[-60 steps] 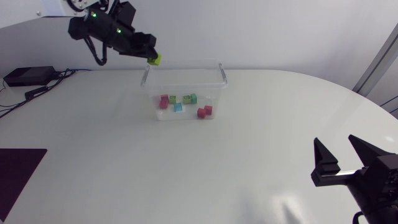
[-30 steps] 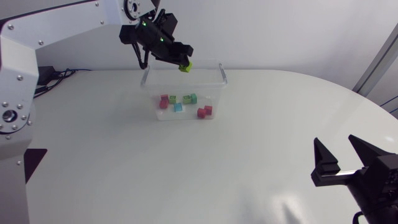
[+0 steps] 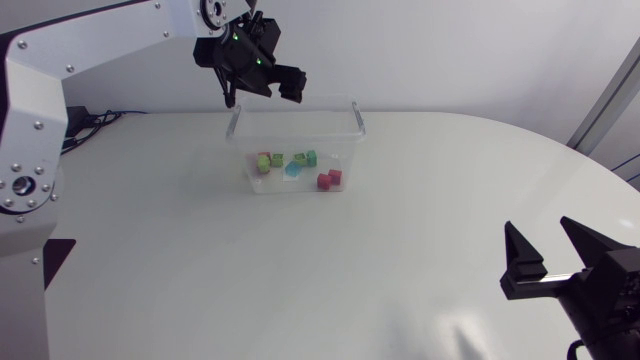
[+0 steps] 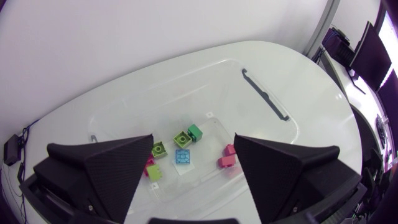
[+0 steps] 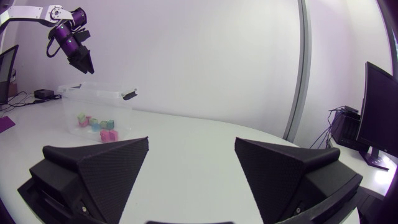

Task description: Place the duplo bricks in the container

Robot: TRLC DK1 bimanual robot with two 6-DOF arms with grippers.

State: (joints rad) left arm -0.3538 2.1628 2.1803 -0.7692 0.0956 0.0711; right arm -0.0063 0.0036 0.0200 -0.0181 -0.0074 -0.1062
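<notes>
A clear plastic container stands at the back middle of the table and holds several duplo bricks: lime, green, blue and red. My left gripper hangs open and empty above the container's back left part. Its wrist view looks down at a slant between the open fingers onto the lime brick, the blue brick and the pink bricks. My right gripper stands open and empty near the front right edge, far from the container.
Cables lie at the back left of the table. A dark mat sits at the left edge behind my left arm's base. The white tabletop stretches between the container and my right gripper.
My left arm swung right to above the container with a lime brick. Its gripper then opened, and the lime brick now lies inside the container at the left. The right arm stayed still.
</notes>
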